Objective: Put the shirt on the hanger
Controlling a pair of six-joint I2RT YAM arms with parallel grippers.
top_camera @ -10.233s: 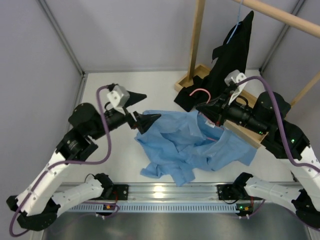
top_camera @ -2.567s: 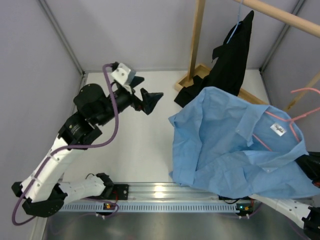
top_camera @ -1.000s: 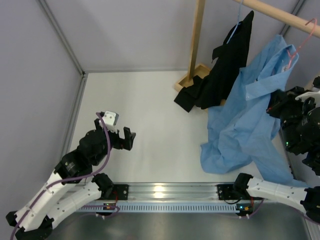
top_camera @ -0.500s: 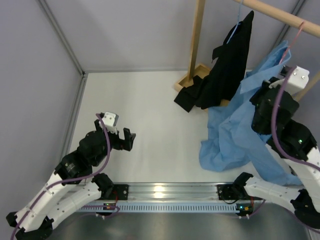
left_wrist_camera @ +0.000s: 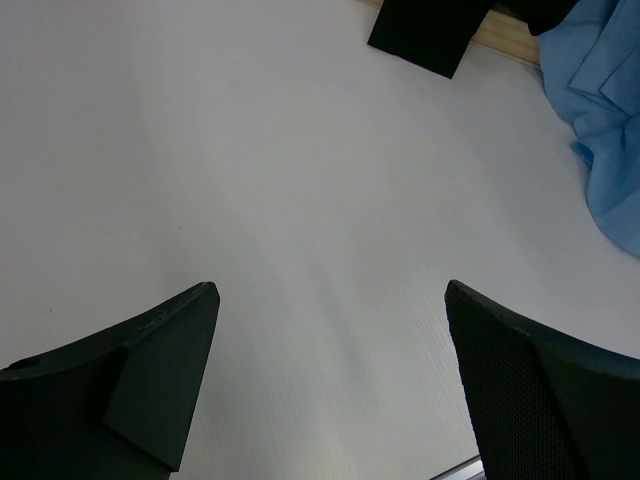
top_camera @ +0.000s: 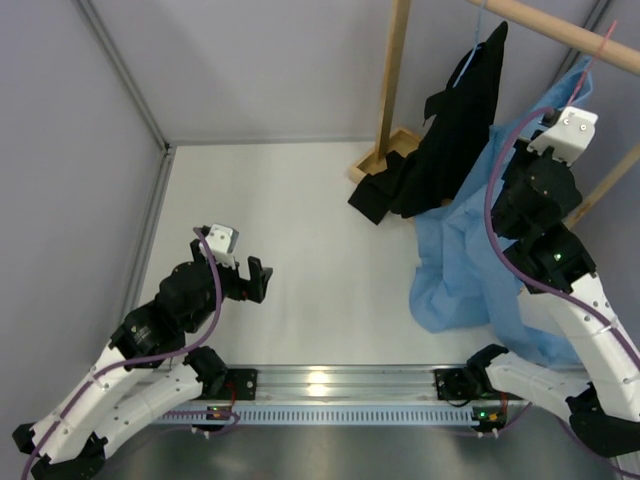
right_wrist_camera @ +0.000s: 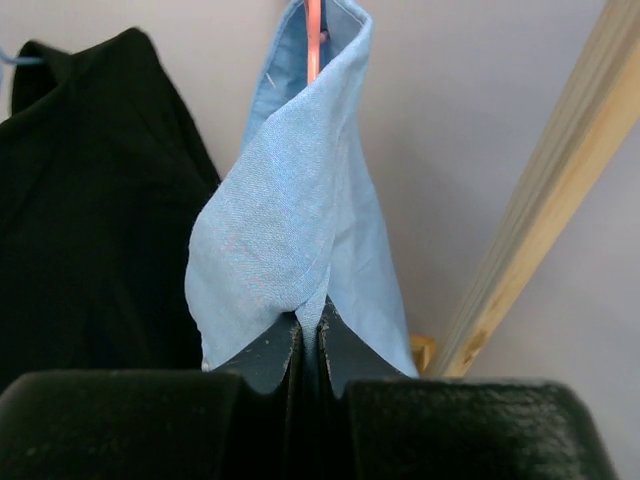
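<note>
Right wrist: my right gripper clenched on shirt collar, hanger above. Since half-second ago, hook raised to rail, far-right corner; hanging nearly done. My left gripper spread, idle.

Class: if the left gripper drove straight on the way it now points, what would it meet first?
Probably the bare table, since the open left gripper tilts down at it. The black garment and shirt lie farther off, towards the right.

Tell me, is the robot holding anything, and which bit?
The right gripper pinches a fold of the light blue shirt, just under the pink hanger. The left gripper is open and holds nothing.
</note>
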